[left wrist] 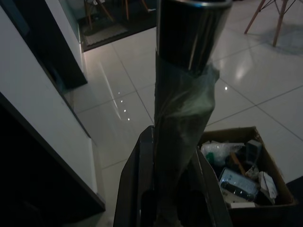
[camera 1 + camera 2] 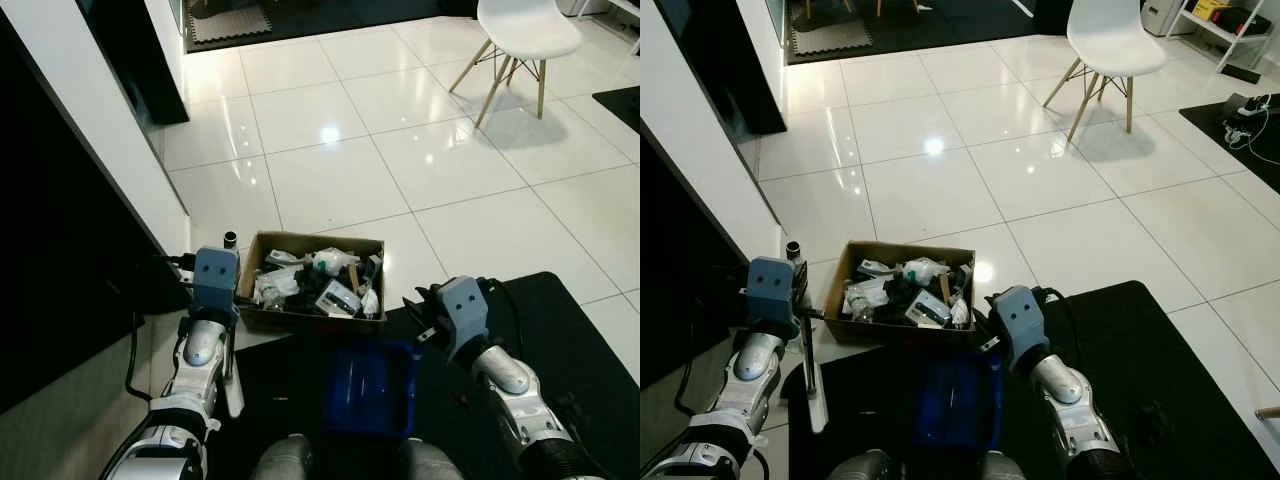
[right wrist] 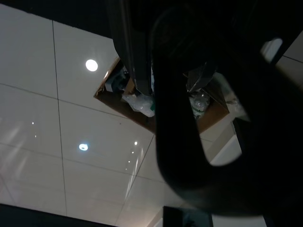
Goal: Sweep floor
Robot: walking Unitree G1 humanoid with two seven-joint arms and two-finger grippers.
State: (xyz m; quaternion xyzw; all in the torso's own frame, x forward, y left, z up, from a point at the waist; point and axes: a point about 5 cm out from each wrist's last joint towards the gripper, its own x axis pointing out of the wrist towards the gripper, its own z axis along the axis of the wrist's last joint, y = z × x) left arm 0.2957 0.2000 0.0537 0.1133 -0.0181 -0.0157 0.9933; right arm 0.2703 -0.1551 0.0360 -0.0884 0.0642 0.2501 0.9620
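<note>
Two tools are held at this moment, one in each gripper. A dark broom handle point(image 1: 182, 94), partly wrapped in clear film, is clamped between the black fingers of the left gripper point(image 1: 168, 189); its long axis runs upright, straight out past the fingertips, and its top end is seen beside the left wrist point(image 2: 230, 238). A blue dustpan point(image 2: 372, 388) is carried low in front of the robot by the right gripper point(image 2: 428, 318); how its jaws stand cannot be told, since the right wrist view is taken up by a dark curved handle point(image 3: 180, 137). A cardboard box point(image 2: 262, 313) filled with mixed rubbish stands just ahead, between the two arms, its near wall touching the edge of a black mat point(image 2: 560, 330) on which the dustpan hangs. The pan lies just on the robot's side of the box and nearer the right arm, while the broom stands at the box's left corner, so any sweeping stroke would probably be drawn by the left arm across toward the pan. Glossy white floor tiles point(image 2: 330, 170) spread beyond the box and reflect ceiling lights. A white wall point(image 2: 95, 150) with a dark panel runs along the left, and a white chair point(image 2: 525, 40) with wooden legs stands well apart at the far right.
</note>
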